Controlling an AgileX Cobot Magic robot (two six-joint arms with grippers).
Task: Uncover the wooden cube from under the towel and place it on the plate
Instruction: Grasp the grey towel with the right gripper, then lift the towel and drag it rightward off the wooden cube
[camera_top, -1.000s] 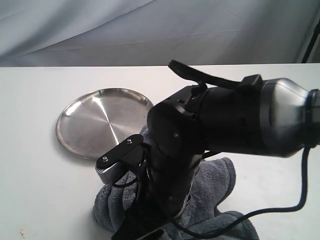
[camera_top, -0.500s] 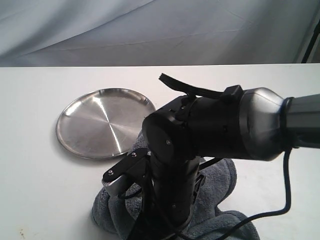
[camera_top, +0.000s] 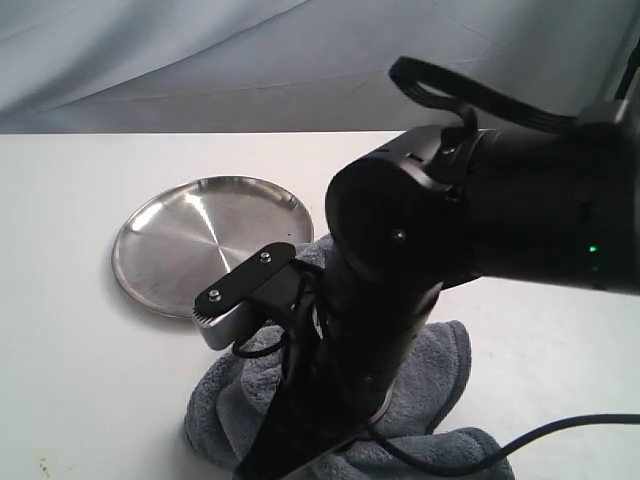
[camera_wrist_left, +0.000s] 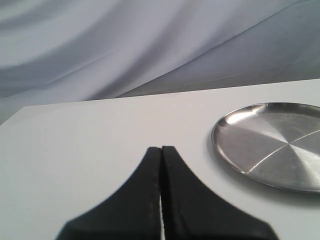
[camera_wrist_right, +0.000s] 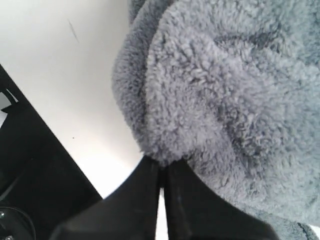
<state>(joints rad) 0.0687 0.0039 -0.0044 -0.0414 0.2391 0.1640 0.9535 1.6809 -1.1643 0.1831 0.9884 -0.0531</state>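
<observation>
The blue-grey towel (camera_top: 440, 370) lies bunched on the white table, just in front of the steel plate (camera_top: 200, 240). My right arm (camera_top: 420, 250) reaches down over the towel and hides much of it. In the right wrist view my right gripper (camera_wrist_right: 162, 165) is shut, with a fold of the towel (camera_wrist_right: 225, 90) pinched at its tips. My left gripper (camera_wrist_left: 161, 149) is shut on nothing, held well above bare table beside the plate (camera_wrist_left: 275, 145). The plate holds nothing. The wooden cube is hidden.
The table's near edge (camera_wrist_right: 75, 160) runs close to the right gripper, with dark space (camera_wrist_right: 30, 165) beyond it. A black cable (camera_top: 540, 430) trails over the table at the right. A grey cloth backdrop (camera_top: 300, 60) hangs behind the table.
My right arm has swung up and to the right, now filling more of the exterior view. The towel bunch has shifted slightly; the plate has not moved.
</observation>
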